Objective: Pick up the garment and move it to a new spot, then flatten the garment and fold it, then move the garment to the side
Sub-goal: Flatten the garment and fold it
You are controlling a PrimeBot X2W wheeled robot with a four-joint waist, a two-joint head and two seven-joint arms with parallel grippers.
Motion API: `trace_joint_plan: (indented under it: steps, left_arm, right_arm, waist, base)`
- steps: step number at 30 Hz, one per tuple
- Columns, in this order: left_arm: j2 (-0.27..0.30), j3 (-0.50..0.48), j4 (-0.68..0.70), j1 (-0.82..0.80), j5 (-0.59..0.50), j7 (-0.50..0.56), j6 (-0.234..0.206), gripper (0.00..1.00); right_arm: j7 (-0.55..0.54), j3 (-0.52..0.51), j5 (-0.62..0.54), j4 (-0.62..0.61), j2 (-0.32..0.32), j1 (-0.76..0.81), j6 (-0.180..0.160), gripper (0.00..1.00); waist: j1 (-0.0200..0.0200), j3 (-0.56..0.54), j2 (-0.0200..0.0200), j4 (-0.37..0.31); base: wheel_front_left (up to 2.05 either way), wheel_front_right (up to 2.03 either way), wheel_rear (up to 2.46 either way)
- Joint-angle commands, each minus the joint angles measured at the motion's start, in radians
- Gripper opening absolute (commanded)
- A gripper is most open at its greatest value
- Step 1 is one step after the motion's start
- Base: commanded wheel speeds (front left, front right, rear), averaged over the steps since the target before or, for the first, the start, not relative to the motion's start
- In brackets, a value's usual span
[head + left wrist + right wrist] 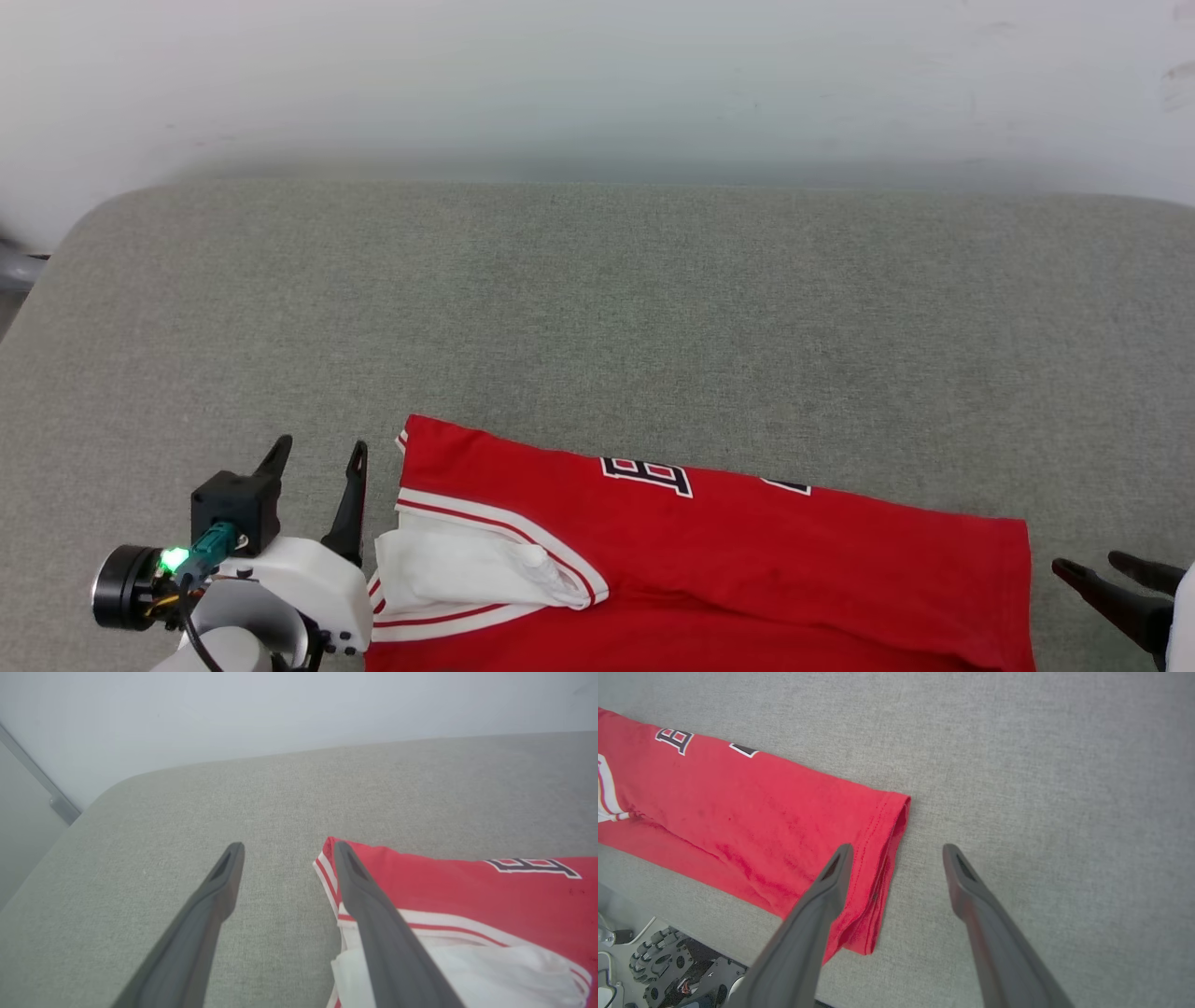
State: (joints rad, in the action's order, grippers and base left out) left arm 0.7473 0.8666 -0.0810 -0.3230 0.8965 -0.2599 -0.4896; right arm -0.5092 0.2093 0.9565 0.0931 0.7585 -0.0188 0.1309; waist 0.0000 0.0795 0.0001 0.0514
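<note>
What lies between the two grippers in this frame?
In the head view, the folded bright red T-shirt with a white sleeve lies on the grey fabric cushion between the left gripper and right gripper.

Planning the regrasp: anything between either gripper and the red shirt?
Nothing visible. The left gripper is open at the sleeve end of the garment, and the right gripper is open at its hem end. Around it there is just bare grey cushion.
</note>
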Motion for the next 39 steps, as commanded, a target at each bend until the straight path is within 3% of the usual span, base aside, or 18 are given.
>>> trace_joint_plan:
  steps: [1, 6, 10, 23, 29, 30, 31, 32, 39]
  left_arm:
    - [-0.01, -0.013, 0.01, 0.012, -0.017, -0.006, -0.006, 1.0]
    - [-0.083, -0.164, 0.048, 0.091, -0.175, -0.006, -0.038, 1.0]
    - [-0.144, -0.274, 0.074, 0.165, -0.289, -0.006, -0.036, 1.0]
    - [-0.355, -0.503, 0.083, 0.311, -0.538, -0.005, 0.08, 1.0]
    - [-0.442, -0.568, 0.05, 0.331, -0.625, -0.005, 0.158, 1.0]
    - [-0.453, -0.578, 0.047, 0.335, -0.637, -0.005, 0.17, 1.0]
    - [-0.463, -0.588, 0.044, 0.338, -0.648, -0.005, 0.181, 1.0]
    - [-0.47, -0.598, 0.045, 0.34, -0.663, -0.005, 0.193, 1.0]
    - [-0.518, -0.667, 0.049, 0.375, -0.738, -0.005, 0.245, 1.0]
  right_arm:
    - [-0.008, -0.003, 0.011, 0.002, 0.002, 0.011, -0.001, 1.0]
    - [-0.085, -0.008, 0.061, 0.057, -0.023, 0.004, -0.001, 1.0]
    - [-0.108, 0.002, 0.08, 0.098, -0.049, -0.015, -0.001, 1.0]
    - [-0.096, 0.117, 0.114, 0.187, -0.15, -0.06, 0.0, 1.0]
    - [-0.061, 0.197, 0.119, 0.186, -0.144, -0.078, 0.001, 1.0]
    - [-0.046, 0.201, 0.115, 0.189, -0.138, -0.08, 0.001, 0.78]
    - [-0.035, 0.206, 0.113, 0.194, -0.131, -0.084, 0.001, 0.27]
    - [-0.022, 0.21, 0.111, 0.199, -0.122, -0.087, 0.001, 0.0]
    - [0.052, 0.197, 0.133, 0.242, -0.048, -0.085, -0.001, 0.0]
  waist:
    - [0.0, 0.005, -0.0001, 0.006]
    - [0.0, 0.022, -0.0001, 0.032]
    - [0.0, 0.038, -0.0001, 0.054]
    - [0.0, 0.076, -0.0001, 0.101]
    - [0.0, 0.072, -0.0001, 0.105]
    - [0.0, 0.07, -0.0001, 0.105]
    - [0.0, 0.067, -0.0001, 0.104]
    - [0.0, 0.065, -0.0001, 0.103]
    - [0.0, 0.036, -0.0001, 0.086]
  base:
    - [0.0, 0.0, 0.0]
    - [0.0, 0.0, 0.0]
    - [0.0, 0.0, 0.0]
    - [0.0, 0.0, 0.0]
    - [0.0, 0.0, 0.0]
    - [0.0, 0.0, 0.0]
    - [0.0, 0.0, 0.0]
    - [0.0, 0.0, 0.0]
    - [0.0, 0.0, 0.0]
